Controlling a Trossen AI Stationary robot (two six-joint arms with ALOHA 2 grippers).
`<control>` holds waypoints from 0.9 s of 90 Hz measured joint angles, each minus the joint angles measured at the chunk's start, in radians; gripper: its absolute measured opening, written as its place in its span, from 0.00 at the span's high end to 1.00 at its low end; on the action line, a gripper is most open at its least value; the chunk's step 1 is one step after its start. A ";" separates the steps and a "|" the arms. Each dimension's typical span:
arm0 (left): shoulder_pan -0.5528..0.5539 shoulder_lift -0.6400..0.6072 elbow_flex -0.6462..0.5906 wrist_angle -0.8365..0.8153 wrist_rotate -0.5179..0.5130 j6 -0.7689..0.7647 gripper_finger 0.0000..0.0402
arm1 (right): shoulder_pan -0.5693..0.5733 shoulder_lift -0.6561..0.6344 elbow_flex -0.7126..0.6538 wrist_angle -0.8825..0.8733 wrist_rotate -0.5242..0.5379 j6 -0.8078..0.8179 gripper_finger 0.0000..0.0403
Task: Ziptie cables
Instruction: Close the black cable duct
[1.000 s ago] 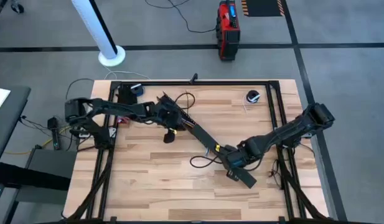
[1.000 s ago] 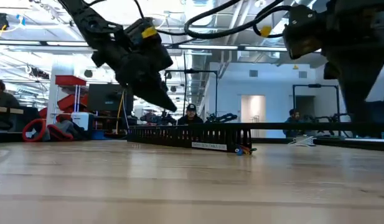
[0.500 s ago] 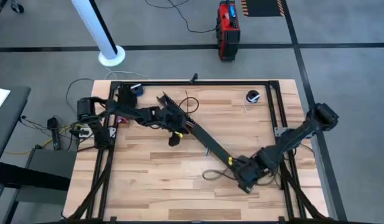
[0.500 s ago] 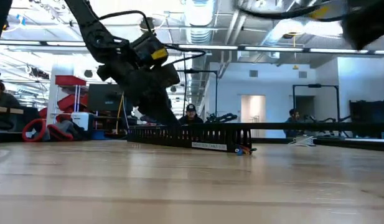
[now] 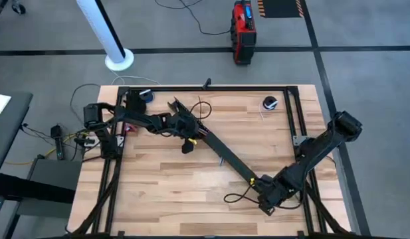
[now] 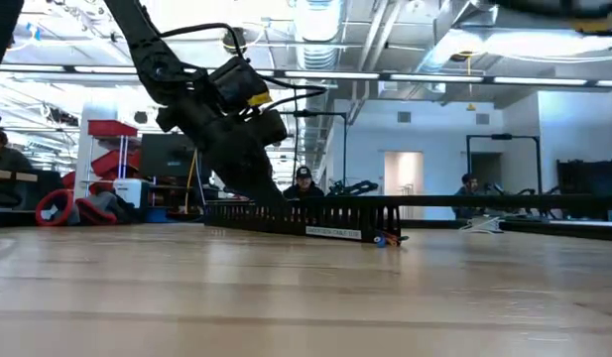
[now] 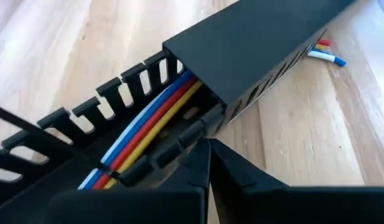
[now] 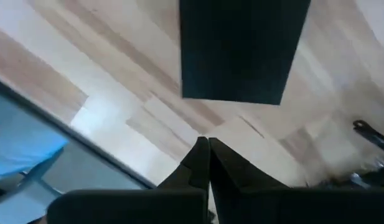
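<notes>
Left gripper [image 5: 185, 130] sits low over the far-left end of the slotted cable channel [image 5: 218, 147], fingers pressed together, holding nothing. Inside the channel's open stretch lie the cables [image 7: 142, 134], blue, red, yellow and white, running under the black cover [image 7: 254, 37]; loose ends poke out at its far end. Right gripper [image 5: 265, 200] is at the cover's near-right end, fingers closed and empty. A black ziptie is visible across the cables. Likely next: clear the cover, gather the cables.
</notes>
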 joint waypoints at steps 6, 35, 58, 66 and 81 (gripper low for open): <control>0.000 0.000 0.000 0.020 -0.004 -0.015 1.00 | -0.001 0.001 -0.007 -0.001 0.003 -0.004 1.00; 0.000 0.000 0.000 0.057 -0.024 -0.064 1.00 | -0.024 0.001 -0.036 0.004 0.053 -0.008 1.00; 0.001 0.000 0.000 0.057 -0.041 -0.064 1.00 | -0.046 0.001 -0.036 0.004 0.076 -0.032 1.00; 0.001 0.000 0.000 0.056 -0.048 -0.064 1.00 | -0.057 0.001 -0.036 0.004 0.088 -0.050 1.00; 0.004 0.020 0.001 0.092 -0.086 -0.070 1.00 | -0.079 0.001 -0.036 0.004 0.089 -0.080 1.00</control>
